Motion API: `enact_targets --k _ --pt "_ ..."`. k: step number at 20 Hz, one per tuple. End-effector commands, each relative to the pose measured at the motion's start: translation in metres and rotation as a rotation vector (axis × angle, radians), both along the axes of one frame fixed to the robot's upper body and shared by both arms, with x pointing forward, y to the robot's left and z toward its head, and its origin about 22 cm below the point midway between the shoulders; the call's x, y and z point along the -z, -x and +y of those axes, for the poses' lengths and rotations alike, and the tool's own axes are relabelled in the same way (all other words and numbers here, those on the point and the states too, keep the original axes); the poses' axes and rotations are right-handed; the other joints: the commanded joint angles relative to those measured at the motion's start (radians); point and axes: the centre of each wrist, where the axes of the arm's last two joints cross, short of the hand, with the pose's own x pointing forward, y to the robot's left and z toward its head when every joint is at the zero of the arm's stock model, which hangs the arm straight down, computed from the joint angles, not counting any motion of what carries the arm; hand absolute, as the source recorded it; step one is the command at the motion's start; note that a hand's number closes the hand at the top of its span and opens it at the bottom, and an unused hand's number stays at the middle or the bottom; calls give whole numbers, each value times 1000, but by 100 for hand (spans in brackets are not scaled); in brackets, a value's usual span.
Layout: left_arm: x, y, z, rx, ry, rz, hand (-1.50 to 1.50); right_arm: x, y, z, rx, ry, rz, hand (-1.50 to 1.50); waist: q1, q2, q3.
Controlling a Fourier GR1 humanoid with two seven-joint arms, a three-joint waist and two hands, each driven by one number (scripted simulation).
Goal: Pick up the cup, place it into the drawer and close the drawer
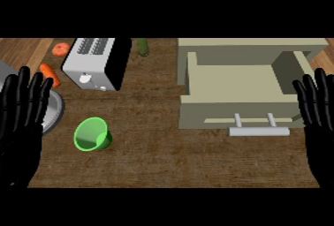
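Green cup (92,133) sits on the left half of the brown surface (169,163), its wide mouth turned up toward the head view and its darker body showing at the lower right of the rim, so that its axis appears to lean from upper left to lower right; whether it stands fully upright cannot be told for sure. Just to its left, at the view's left edge, the left robot hand (20,132) is raised with fingers straight and spread, holding nothing, and the cup lies to that hand's right, apart from it but near. The right robot hand (316,114) shows at the right edge, likewise flat, fingers splayed and empty, well apart from the cup with most of the surface between them. By this layout the left robot hand is judged the nearer one for the pick-up, with a short sideways reach to the right. The open drawer (228,84) lies to the right of the cup, pulled out from its pale cabinet, its bar handle (258,131) facing the robot and close to the right robot hand, so the carry would run left to right across the surface. Behind the cup stands a toaster (94,62), with a carrot (49,74) and a grey plate (57,108) beside the left robot hand.
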Motion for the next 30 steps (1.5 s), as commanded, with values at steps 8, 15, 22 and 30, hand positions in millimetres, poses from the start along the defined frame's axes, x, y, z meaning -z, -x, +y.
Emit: enact_targets --k 8,15,22,30 --pt "33 18 -26 54 247 220 -150 11 -4 -5 3 94 53 -150 12 9 -1" --pt "62 25 -9 29 282 243 -150 18 -18 -12 -16 106 43 -150 12 7 0" --pt "107 30 6 -95 254 323 -150 2 3 2 -16 98 39 -150 7 6 -1" --pt "144 36 43 -208 212 388 -150 11 -17 -16 -15 115 40 -150 11 6 0"
